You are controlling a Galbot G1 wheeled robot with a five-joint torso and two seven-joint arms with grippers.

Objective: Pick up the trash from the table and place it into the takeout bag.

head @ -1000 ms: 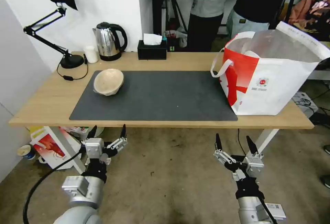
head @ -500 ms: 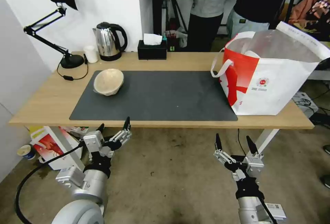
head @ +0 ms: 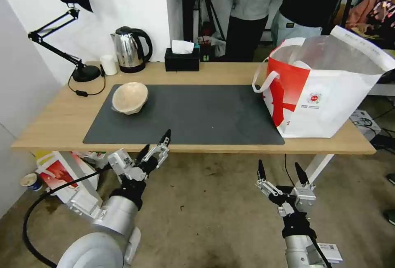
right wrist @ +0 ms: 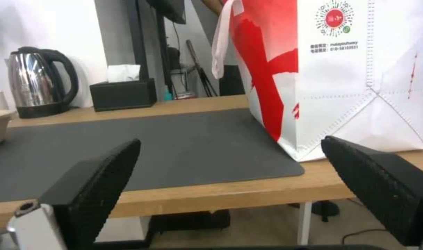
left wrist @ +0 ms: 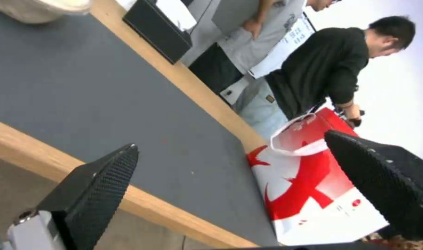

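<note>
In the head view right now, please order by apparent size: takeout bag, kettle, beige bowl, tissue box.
1. takeout bag
2. kettle
3. and 4. beige bowl and tissue box: they look alike; the box stands farther away, so I leave them unranked.

This looks like a robot test lab staged as an office corner: a bare concrete floor [head: 197, 202] with loose cables [head: 370, 122], camera tripods [head: 210, 12] behind the bench [head: 49, 124], a desk lamp [head: 61, 29] and a kettle [head: 131, 50].
</note>
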